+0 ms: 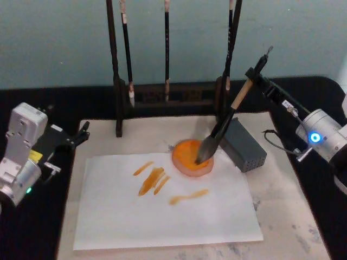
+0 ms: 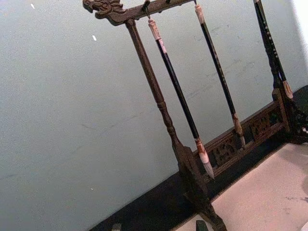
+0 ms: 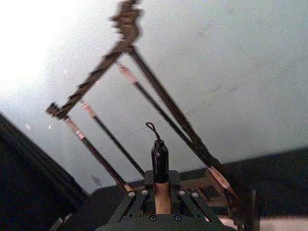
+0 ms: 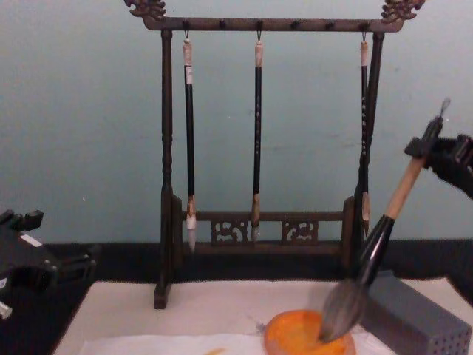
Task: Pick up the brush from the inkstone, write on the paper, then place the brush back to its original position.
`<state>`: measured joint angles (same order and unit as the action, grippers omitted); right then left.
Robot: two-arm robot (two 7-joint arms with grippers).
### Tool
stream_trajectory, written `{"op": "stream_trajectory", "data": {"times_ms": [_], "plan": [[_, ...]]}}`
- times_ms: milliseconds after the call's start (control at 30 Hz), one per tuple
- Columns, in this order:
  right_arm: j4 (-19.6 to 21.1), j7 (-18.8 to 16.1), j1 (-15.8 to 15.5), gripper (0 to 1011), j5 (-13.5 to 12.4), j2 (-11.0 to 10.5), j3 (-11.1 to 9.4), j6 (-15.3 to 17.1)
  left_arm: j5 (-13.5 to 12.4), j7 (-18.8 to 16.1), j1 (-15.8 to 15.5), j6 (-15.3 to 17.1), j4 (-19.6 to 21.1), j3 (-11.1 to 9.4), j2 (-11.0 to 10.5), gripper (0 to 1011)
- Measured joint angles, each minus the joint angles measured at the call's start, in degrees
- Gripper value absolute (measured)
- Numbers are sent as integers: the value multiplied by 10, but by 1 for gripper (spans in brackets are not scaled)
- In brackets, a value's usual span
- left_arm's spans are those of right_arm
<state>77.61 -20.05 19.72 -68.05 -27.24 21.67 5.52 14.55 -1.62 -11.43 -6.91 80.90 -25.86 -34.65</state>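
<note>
Head view: the right gripper (image 1: 254,76) is up and to the right of the inkstone (image 1: 187,160), toward the far side. Its jaws pinch the upper end of the brush (image 1: 230,116). The right wrist view confirms this: the pale handle (image 3: 162,195) is clamped between the fingers (image 3: 136,199), with the black cap and loop standing clear above them.

The brush is tilted. Its bristle head is down in the inkstone and touches the orange surface. Its handle leans up and to the right from there. The chest view shows the same lean, with the bristles (image 4: 340,310) inside the inkstone (image 4: 295,336) and the right gripper (image 4: 432,151) high to its right.

The inkstone sits on the far edge of the paper (image 1: 162,216). Orange strokes (image 1: 152,179) lie on the paper to the left of and in front of the inkstone. A grey block (image 1: 246,149) stands just right of the inkstone. A rack (image 1: 116,81) with three thin brushes stands behind it.

The left gripper (image 1: 80,135) is parked well to the left of the inkstone, off the paper. Its jaws are spread and hold nothing.
</note>
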Motion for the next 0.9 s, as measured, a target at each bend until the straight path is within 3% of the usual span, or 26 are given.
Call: {"op": "stream_trajectory", "data": {"times_ms": [300,600,700,733,767,900], "plan": [[47,-28,0,188,79,-35,13,-30,0,0,0,0,0,0,0,1001],[85,-57,2,188,131,-47,28,-37,0,0,0,0,0,0,0,1001],[107,-58,-3,188,171,-52,40,-50,0,0,0,0,0,0,0,1001],[107,-58,-3,188,171,-52,40,-50,0,0,0,0,0,0,0,1001],[116,-57,-6,188,191,-53,45,-58,0,0,0,0,0,0,0,1001],[126,-56,-8,188,225,-52,57,-67,0,0,0,0,0,0,0,1001]]}}
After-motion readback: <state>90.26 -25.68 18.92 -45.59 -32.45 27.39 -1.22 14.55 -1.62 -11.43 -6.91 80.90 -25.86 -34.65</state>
